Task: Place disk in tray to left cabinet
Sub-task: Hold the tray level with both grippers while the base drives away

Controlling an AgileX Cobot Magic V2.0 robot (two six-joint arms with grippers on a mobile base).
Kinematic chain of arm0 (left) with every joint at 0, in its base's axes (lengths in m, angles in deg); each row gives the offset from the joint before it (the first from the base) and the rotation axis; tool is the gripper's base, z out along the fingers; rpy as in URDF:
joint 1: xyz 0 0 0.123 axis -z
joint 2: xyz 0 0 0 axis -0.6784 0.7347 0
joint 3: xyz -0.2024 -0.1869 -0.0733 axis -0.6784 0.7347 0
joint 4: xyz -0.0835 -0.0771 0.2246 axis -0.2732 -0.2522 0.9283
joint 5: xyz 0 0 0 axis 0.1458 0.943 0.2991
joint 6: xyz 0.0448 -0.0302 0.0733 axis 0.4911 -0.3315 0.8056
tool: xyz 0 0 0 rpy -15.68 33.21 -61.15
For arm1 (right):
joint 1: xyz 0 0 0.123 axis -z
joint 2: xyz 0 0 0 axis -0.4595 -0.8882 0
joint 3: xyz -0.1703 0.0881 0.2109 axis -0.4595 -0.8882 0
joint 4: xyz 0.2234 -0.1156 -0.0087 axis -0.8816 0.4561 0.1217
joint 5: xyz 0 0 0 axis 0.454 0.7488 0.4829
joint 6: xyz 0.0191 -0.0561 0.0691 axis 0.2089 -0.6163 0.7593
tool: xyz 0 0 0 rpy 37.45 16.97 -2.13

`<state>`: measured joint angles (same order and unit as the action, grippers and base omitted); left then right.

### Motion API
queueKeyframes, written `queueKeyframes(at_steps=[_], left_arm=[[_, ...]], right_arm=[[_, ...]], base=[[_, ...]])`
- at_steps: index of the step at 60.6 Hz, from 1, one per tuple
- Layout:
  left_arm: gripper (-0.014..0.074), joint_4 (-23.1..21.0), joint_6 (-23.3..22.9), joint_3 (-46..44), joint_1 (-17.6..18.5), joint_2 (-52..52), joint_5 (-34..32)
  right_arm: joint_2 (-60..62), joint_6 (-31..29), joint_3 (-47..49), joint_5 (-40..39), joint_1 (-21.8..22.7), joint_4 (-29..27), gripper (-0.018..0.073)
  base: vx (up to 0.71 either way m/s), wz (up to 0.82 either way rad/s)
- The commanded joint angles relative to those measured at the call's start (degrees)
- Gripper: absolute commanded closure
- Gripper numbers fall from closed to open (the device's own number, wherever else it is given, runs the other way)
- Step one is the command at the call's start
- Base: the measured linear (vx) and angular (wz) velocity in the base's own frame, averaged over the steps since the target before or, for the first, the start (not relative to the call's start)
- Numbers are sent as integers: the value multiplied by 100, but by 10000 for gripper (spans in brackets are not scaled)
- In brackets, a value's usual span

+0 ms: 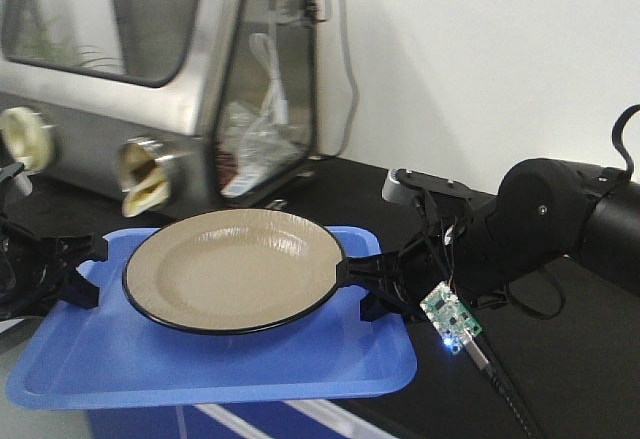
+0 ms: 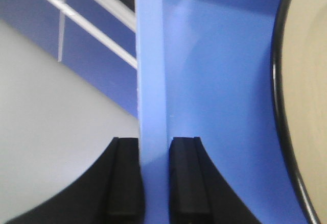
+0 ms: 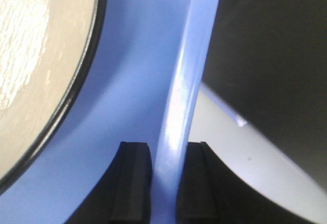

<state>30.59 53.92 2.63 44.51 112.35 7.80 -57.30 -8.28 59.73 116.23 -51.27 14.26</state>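
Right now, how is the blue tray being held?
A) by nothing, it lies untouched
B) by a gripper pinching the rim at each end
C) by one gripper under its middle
B: the left gripper and right gripper each clamp the rim of the tray, with the disk on it.

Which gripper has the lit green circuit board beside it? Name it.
The right gripper, clamped on the tray at its right rim: the green circuit board hangs beside it. The left gripper has none.
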Motion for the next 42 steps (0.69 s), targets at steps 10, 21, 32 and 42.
queueKeyframes(at_steps=[10,21,32,42], left_arm=[[597,-723,-75,-247,124,-274,-303],[597,-723,-75,-247,124,-274,-303],[597,-723,-75,-247,124,-274,-303],[597,-723,-75,-247,124,-274,-303]], right_arm=[[318,-167,247,-526,-116,-489,565],[318,-167,247,-526,-116,-489,565],[318,-167,247,-475,-116,-489,565],[318,-167,247,-370,-116,-489,565]], base=[[-7,58],[-5,58],[-2,55],[2,52]])
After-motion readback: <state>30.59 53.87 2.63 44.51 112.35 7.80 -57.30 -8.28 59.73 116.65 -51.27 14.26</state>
